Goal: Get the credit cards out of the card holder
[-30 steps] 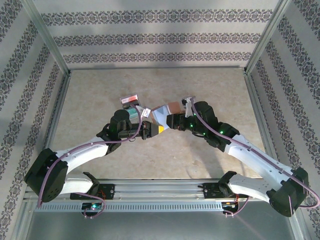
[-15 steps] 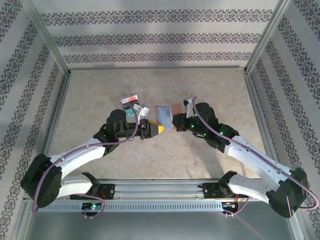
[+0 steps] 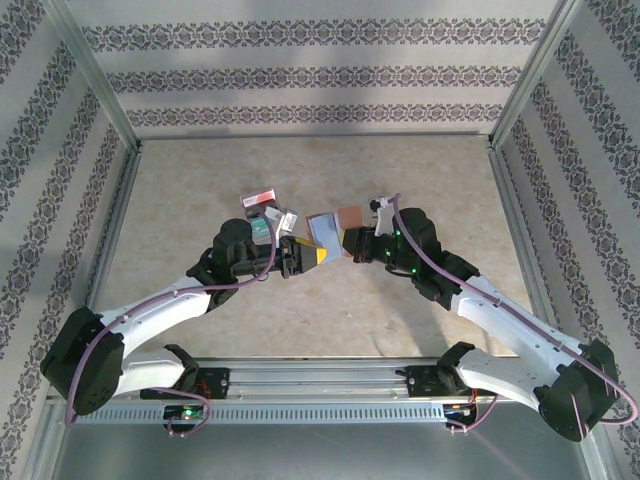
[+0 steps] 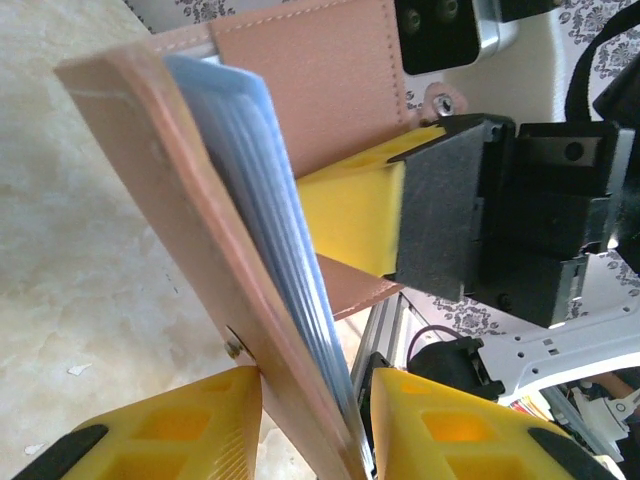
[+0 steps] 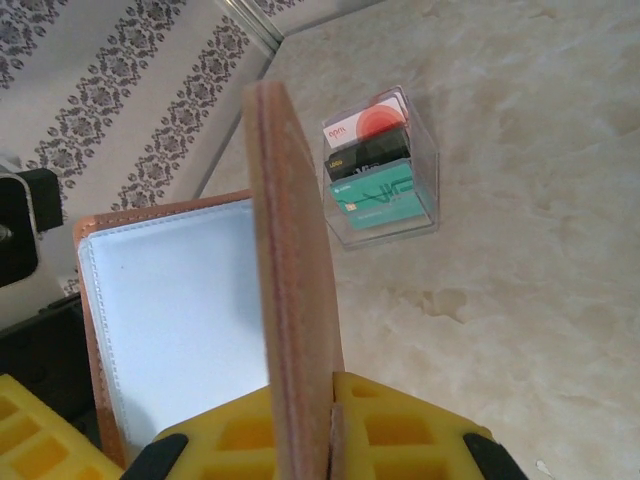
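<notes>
- A clear plastic case [image 3: 262, 211] rests on the bench [image 3: 200, 190] at the left, just behind the left arm's wrist. Upright in it, from the right wrist view, are a white card with a red circle [image 5: 365, 124], a black card [image 5: 370, 152] and a teal card [image 5: 376, 192].
- The left end effector [image 4: 315, 385] has its yellow fingers [image 4: 160, 430] either side of one flap of the card holder. One finger touches the tan outer face and the other sits very close to the grey-blue pockets [image 4: 270, 200]. I cannot tell whether it actually pinches.
- The card holder [image 3: 325, 231] is held off the bench between the two arms, opened into a V. Its pale inner panel [image 5: 170, 310] faces the right wrist camera.
- The right end effector [image 5: 320, 400] is closed tight on the edge of the other tan flap [image 5: 290, 250], which stands upright between its yellow fingers [image 5: 400, 425].
</notes>
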`<state>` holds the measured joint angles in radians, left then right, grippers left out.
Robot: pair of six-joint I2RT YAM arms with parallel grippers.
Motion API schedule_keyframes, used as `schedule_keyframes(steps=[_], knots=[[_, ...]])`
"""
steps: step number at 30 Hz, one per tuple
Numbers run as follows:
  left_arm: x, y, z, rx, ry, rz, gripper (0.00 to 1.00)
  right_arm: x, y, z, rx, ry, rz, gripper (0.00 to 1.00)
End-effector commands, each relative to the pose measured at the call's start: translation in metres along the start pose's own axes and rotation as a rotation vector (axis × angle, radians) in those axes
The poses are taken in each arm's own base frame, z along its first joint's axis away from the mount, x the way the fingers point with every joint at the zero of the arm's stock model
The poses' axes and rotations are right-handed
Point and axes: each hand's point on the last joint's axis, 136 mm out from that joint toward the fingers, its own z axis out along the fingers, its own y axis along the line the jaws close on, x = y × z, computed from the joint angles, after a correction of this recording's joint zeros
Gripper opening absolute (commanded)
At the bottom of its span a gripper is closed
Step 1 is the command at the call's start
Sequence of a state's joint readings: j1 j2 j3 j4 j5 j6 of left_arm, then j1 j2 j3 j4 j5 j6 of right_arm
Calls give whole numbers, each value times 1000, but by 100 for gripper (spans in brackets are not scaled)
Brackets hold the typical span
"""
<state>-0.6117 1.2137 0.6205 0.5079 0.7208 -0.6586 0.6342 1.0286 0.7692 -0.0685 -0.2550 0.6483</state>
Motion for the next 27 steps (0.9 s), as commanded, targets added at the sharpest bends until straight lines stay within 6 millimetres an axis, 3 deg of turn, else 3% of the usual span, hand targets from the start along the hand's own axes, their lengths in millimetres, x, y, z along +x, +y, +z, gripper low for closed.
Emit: schedule_keyframes(steps=[1, 7, 11, 19, 27], knots=[[-21, -17, -2, 34, -62, 63, 35, -6, 12, -5, -58, -30, -13, 0], [-29, -19, -10, 23, -101, 79, 35, -6, 8, -6, -45, -33, -11, 0], [-31, -21, -13, 30, -113, 78, 45, -7, 7, -5, -41, -32, -10, 0], [-37, -17, -18, 33, -150, 63, 45, -7, 7, -4, -39, -29, -10, 0], [-39, -13, -21, 19, -168, 55, 34, -7, 6, -4, -38, -29, -9, 0]])
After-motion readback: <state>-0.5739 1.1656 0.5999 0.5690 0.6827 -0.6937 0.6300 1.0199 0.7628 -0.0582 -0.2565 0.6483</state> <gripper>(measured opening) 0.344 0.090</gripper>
